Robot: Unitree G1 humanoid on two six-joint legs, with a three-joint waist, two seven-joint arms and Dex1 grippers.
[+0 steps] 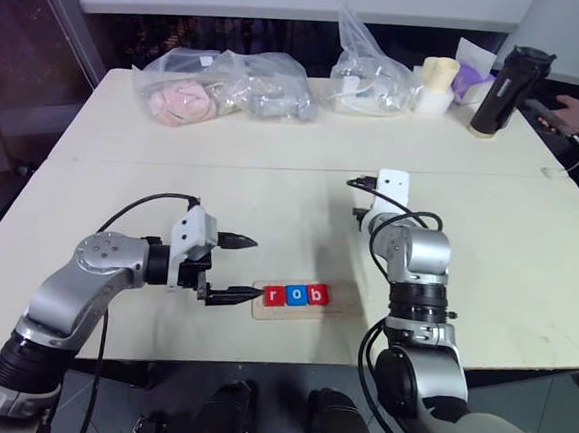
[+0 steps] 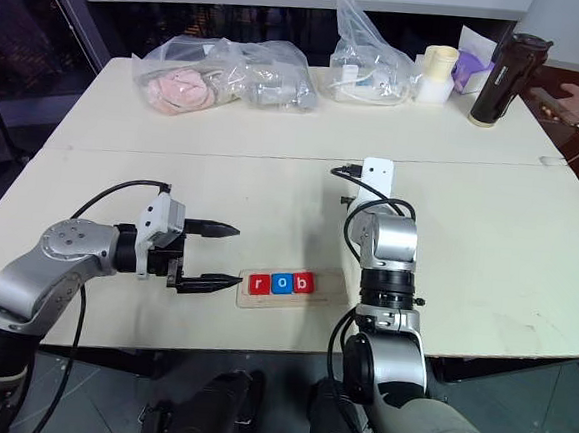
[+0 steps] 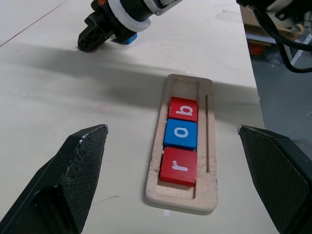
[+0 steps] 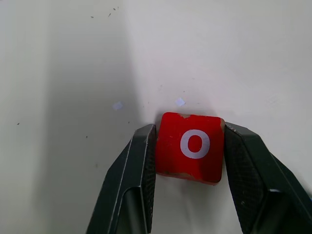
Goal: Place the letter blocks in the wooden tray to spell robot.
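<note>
The wooden tray [image 1: 303, 300] lies at the near counter [image 1: 272, 185] edge, holding r, o, b with its right end free. The left end effector [image 1: 240, 268] waits released beside it. Farther out, the right end effector [image 4: 190, 146] grasps a red o block [image 4: 191, 146], apparently resting on the counter, for the fourth slot.

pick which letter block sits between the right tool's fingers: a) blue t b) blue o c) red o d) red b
c: the right wrist view shows the right tool with its two black fingers closed against the sides of a red o block on the table, while r, o and b already lie in the wooden tray.
</note>
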